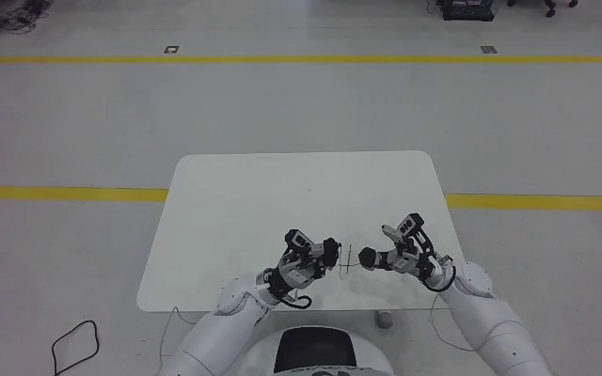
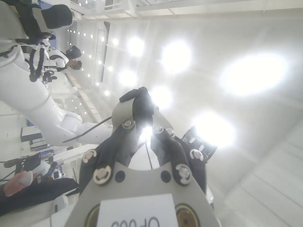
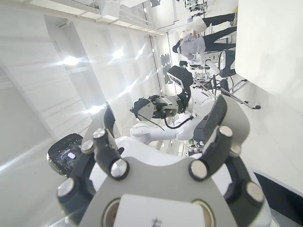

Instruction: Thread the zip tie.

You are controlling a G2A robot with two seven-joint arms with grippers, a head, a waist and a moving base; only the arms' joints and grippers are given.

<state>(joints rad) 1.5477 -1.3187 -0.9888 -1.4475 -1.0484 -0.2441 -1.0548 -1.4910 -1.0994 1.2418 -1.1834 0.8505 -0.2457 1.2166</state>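
– While I tag this one, where's the zip tie point(image 3: 150, 121)?
– Clamped in the left tool point(image 1: 327, 254). Thin black tie, sticks out sideways toward the right tool point(image 3: 164, 106). It's up off the worktop point(image 1: 282, 188), over the near edge, between the two tools.
– Left tool state?
– Pads point(image 2: 139, 105) pressed together on the tie, no gap I can see in the left wrist view. Free length hangs out to one side of the grip.
– Right tool?
– Spread wide, nothing in it. Top view puts it just beside the tie's free end. Can't tell if a pad touches it.
– Which end is free, head or tail?
– Too thin to tell. No closed loop that I can make out either.
– So which step?
– My read: early. One end is secured, and the other tool is lined up to take the free end. Threading itself looks not yet done.
– Next move?
– Judgement only: right tool has to get the free end between its pads and close on it, near the tip so there's little flop. Then bend the tie round and steer the tail into the head's slot. Slot will be small, so both tools need to present the tie flat-on, not twisted.
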